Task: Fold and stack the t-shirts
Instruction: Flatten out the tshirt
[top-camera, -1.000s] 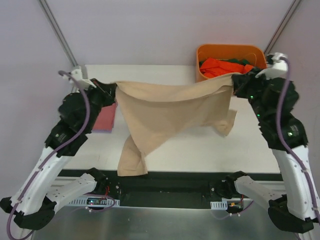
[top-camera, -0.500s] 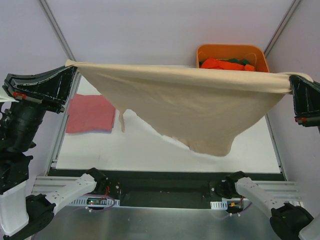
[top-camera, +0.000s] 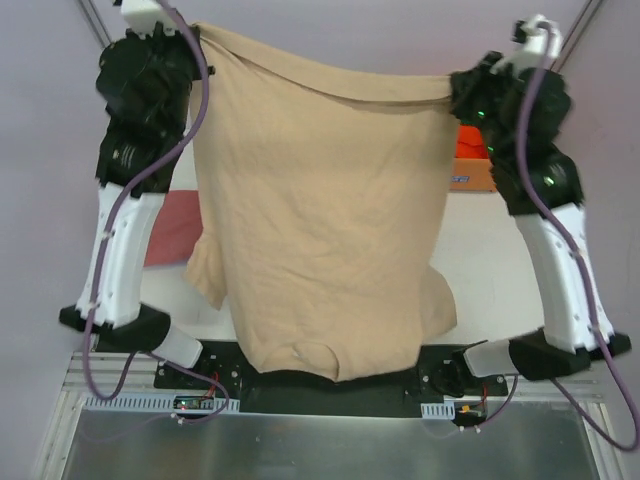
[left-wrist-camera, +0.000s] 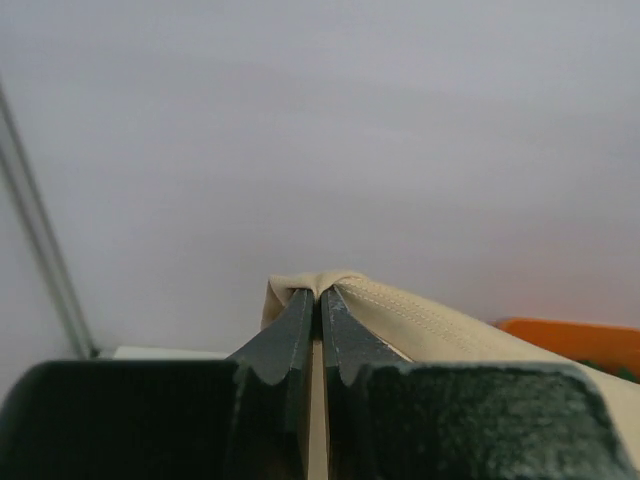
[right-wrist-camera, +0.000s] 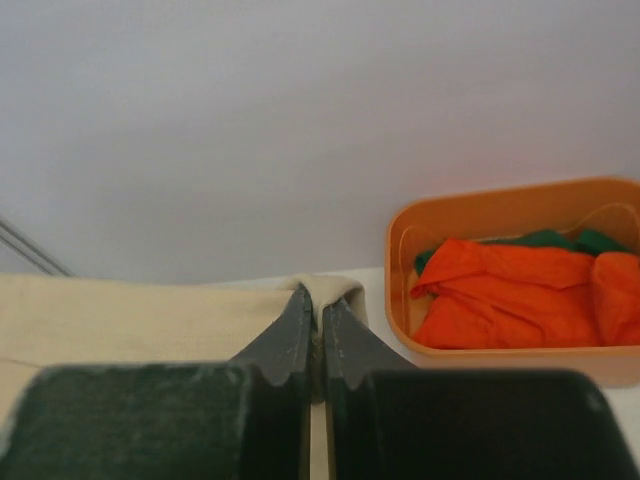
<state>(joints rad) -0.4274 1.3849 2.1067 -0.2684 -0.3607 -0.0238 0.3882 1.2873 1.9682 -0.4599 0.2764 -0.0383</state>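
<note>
Beige t-shirt (top-camera: 320, 220) hangs spread across centre frame. Left gripper (left-wrist-camera: 318, 297) and right gripper (right-wrist-camera: 318, 297) each pinch a top corner, likely to lay it flat for folding.

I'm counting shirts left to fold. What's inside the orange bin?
The right wrist view shows a crumpled orange shirt filling the orange bin, with green fabric peeking out behind it. Anything beneath them is covered, so the count is uncertain.
</note>
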